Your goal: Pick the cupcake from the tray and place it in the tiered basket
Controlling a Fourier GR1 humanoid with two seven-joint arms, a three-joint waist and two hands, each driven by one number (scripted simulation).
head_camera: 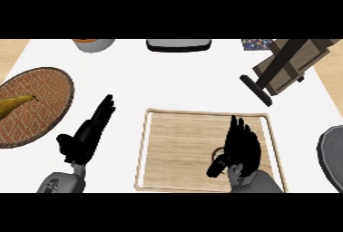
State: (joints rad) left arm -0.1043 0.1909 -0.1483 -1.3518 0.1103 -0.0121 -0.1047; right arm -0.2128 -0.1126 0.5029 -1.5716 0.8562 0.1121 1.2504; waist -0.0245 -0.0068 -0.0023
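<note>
A: White desk [174,77], pale wood floor at its edges. A wooden tray [178,140] sits in the middle. Where's the cupcake?

B: On the tray, right of centre, almost wholly under the right hand [241,147]. Only a brown curve of the cupcake [217,153] shows at the thumb side.

A: Is the hand closed on it?

B: I'd say not. The fingers lie long and fairly straight over it, with the thumb low beside it. The left hand [85,136] rests open on the desk, left of the tray.

A: How will it handle?

B: Likely light and soft, with a top that crushes or smears easily. I'd take it low, by the sides of the wrapper, thumb against fingers, and keep it upright.

A: And the basket?

B: A grey rounded shape [331,156] at the right edge may be it; too little shows to be sure. A woven plate [40,122] with a banana [13,105] lies far left.
</note>
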